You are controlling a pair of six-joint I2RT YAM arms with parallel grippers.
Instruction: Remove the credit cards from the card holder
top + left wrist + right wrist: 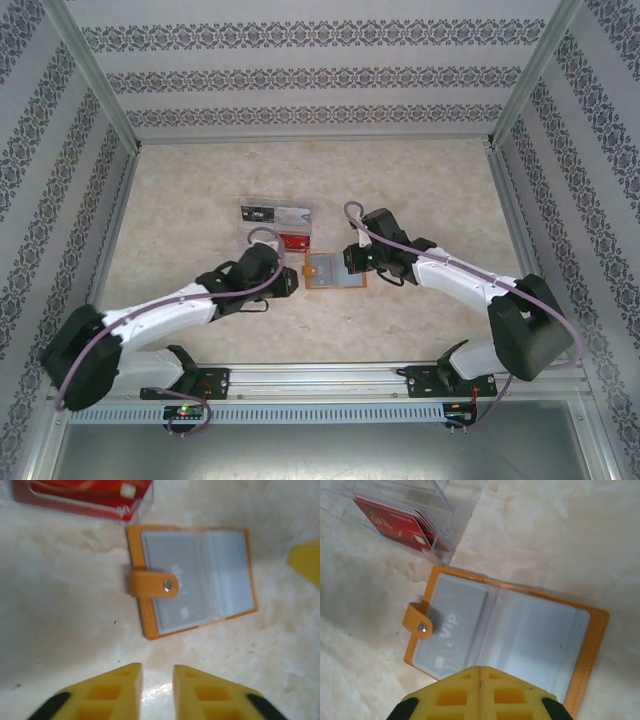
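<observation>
Right wrist view: right gripper [480,669] has its fingers pressed together with no gap showing, tips over the near edge of the card holder [520,630]. Can't tell if a sleeve or card edge is caught between them or if they're just bearing down on it.

The holder lies open and flat on the table [560,540], grey-blue sleeves up. Its snap strap [418,622] is folded in over the left page. A pale card marked "Vip" [452,625] sits in the left sleeve. Right sleeve contents are unclear.

Left wrist view: left gripper [157,669] is narrowed to a slim slit with nothing in it. It hangs over bare table, short of the holder and apart from it.

A clear plastic box [405,525] of red cards sits just beside the holder's far-left corner.

My read: one arm pins, the other pulls a card. To do it well:
- Pin on the leather border, not on a sleeve, or the card gets clamped in.
- Left needs to spread wider before going in; at this slit it would shove the card, not straddle it.
- The strap overlaps the Vip sleeve, so flip it out first.
- Sleeve mouth direction isn't readable here; confirm it before pulling.
- Pull low and slow along the sleeve. The holder looks light and will drag if the pin slips.
- Mind the box on any sideways drag.
</observation>
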